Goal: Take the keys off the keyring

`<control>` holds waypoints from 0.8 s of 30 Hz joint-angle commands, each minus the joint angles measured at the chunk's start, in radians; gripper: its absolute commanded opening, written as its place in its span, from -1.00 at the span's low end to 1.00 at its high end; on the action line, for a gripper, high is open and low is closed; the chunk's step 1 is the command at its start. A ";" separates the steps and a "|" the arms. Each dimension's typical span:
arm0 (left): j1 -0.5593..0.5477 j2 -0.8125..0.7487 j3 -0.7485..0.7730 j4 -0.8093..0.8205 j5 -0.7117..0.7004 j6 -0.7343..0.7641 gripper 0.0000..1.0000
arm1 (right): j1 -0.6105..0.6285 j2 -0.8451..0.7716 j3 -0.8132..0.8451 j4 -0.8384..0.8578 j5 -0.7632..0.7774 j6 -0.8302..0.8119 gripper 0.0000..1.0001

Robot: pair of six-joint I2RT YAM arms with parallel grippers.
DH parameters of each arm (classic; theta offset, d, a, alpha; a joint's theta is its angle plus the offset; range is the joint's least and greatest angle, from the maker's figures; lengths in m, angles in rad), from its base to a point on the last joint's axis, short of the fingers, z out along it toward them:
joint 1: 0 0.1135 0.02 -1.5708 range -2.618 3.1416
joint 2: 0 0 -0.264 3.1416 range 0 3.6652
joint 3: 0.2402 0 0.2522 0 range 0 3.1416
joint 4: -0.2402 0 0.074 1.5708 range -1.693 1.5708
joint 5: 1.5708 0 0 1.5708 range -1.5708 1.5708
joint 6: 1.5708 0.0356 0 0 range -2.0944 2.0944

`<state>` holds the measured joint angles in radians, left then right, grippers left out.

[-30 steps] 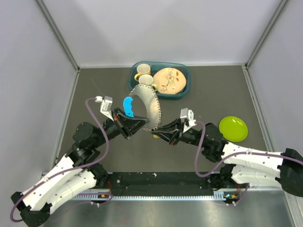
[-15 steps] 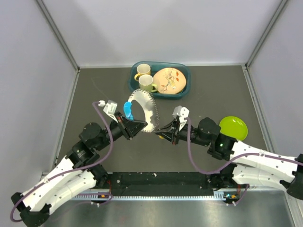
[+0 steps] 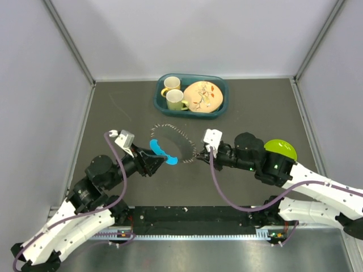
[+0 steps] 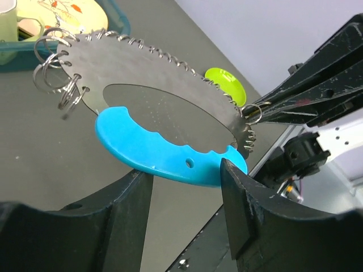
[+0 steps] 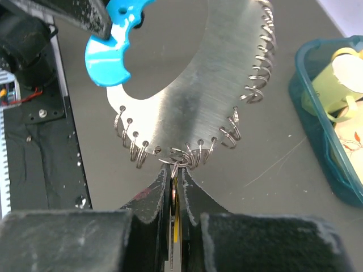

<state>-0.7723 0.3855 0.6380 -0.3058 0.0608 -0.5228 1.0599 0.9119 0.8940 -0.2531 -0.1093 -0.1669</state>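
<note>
A flat silvery plate (image 3: pixel 182 134) shaped like a wide ring has a blue handle (image 3: pixel 161 152) and several small wire keyrings (image 5: pixel 227 133) threaded along its rim. My left gripper (image 3: pixel 154 162) is part open around the blue handle (image 4: pixel 153 150), with the fingertips (image 4: pixel 232 187) on either side of it. My right gripper (image 3: pixel 199 156) is shut on a thin key with a yellow piece (image 5: pixel 177 226). That key hangs from one keyring (image 5: pixel 180 162) at the plate's near rim (image 5: pixel 193 96). The key is mostly hidden between the fingers. No teal key head shows.
A teal tub (image 3: pixel 218 110) at the back holds two mugs (image 3: pixel 176 100) and a patterned plate (image 3: pixel 201 96). A lime-green dish (image 3: pixel 281 148) sits at the right behind my right arm. A black strip (image 3: pixel 193 215) runs along the near edge. Grey walls stand on three sides.
The plate has tipped from upright to nearly flat and come lower. My left gripper moved down and nearer with the handle. My right gripper shifted right, staying at the plate's rim.
</note>
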 commanded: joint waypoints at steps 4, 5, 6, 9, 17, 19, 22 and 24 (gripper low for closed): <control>0.005 0.121 0.172 -0.119 0.100 0.250 0.05 | 0.005 0.035 0.123 -0.115 -0.089 -0.108 -1.00; 0.005 0.130 0.181 -0.124 0.105 0.263 0.04 | 0.003 0.039 0.131 -0.123 -0.092 -0.111 -1.00; 0.005 0.136 0.192 -0.127 0.099 0.264 0.04 | 0.005 0.045 0.144 -0.133 -0.089 -0.118 -1.00; 0.005 0.112 0.189 -0.104 0.077 0.259 0.06 | 0.005 0.054 0.158 -0.147 -0.032 -0.126 -1.00; 0.004 0.004 0.100 -0.179 -0.012 0.053 0.41 | -0.035 0.073 0.235 -0.134 0.088 -0.020 -1.00; 0.005 -0.011 0.080 -0.209 -0.010 0.041 0.55 | -0.038 0.076 0.241 -0.130 0.085 -0.017 -1.00; 0.004 -0.052 0.063 -0.257 -0.003 0.032 0.56 | -0.041 0.085 0.243 -0.130 0.059 -0.029 -1.00; 0.005 -0.100 0.054 -0.260 -0.003 0.040 0.55 | -0.044 0.088 0.246 -0.132 0.025 -0.042 -1.00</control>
<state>-0.7712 0.3504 0.7063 -0.5362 0.0624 -0.4591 1.0252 0.9958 1.0828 -0.4370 -0.0528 -0.2081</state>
